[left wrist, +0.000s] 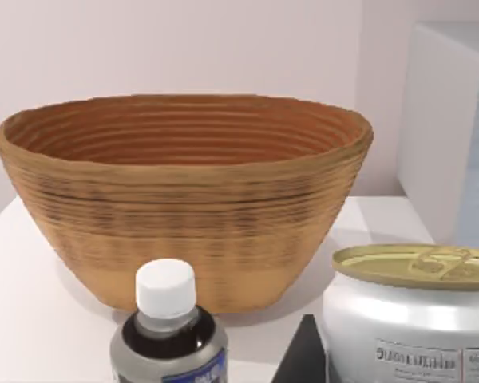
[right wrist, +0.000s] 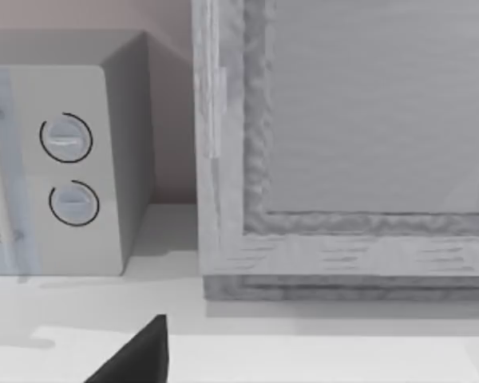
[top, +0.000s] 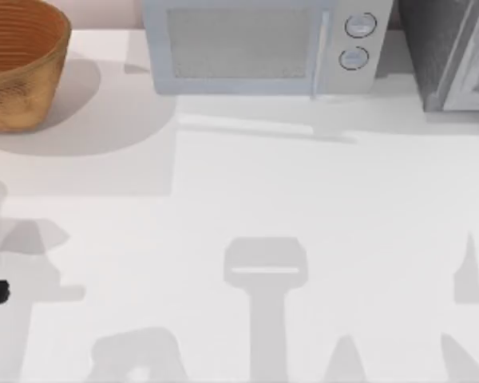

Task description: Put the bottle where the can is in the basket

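Plainly, the basket [top: 20, 64] sits at the far left corner of the table [top: 247, 199], beside the microwave [top: 263, 44]; from the left wrist camera the basket [left wrist: 184, 199] stands ahead of the left gripper, empty as far as its ribbed orange-brown inside shows, wide-mouthed and woven; nearer that gripper stand the bottle [left wrist: 169, 335], dark with a white cap, and the can [left wrist: 411, 319], silver-white with a dull gold pull-tab top, both outside the basket; whether either gripper is spread or pressed together I cannot tell; the right arm faces a grey cabinet [right wrist: 343, 159].
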Robot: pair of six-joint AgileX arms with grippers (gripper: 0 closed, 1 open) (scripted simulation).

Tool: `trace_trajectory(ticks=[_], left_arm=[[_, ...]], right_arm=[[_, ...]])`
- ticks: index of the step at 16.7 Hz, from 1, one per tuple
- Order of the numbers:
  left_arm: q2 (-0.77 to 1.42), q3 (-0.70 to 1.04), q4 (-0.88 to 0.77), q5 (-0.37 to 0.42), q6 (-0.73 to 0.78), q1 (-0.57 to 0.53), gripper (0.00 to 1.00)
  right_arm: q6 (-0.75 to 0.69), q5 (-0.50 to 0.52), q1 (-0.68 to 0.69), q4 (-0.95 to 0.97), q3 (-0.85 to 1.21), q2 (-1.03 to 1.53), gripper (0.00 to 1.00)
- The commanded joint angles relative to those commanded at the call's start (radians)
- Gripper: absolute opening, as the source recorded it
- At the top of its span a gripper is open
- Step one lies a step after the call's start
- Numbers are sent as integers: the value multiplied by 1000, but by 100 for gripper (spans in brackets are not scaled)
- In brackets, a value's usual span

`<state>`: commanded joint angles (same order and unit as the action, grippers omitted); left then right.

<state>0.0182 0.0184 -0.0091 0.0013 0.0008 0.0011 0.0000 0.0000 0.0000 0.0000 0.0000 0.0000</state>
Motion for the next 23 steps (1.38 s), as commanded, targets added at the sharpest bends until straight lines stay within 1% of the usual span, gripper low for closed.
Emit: trace_trajectory(ticks=[8, 12, 14, 17, 20, 23], left_arm=[[-14, -19, 7, -2, 1, 1, 0], [75, -8, 22, 28, 1, -7, 0], [163, 19, 53, 63, 3, -19, 0], [335, 96, 138, 142, 11, -48, 0], [545, 203, 257, 244, 21, -86, 0], [787, 330, 398, 363, 28, -129, 0]], right_arm=[[0, 0, 0, 0, 0, 0, 100], [0, 0, 0, 0, 0, 0, 100], [0, 0, 0, 0, 0, 0, 100], [0, 0, 0, 0, 0, 0, 100], [0, 0, 0, 0, 0, 0, 100], [0, 0, 0, 0, 0, 0, 100]])
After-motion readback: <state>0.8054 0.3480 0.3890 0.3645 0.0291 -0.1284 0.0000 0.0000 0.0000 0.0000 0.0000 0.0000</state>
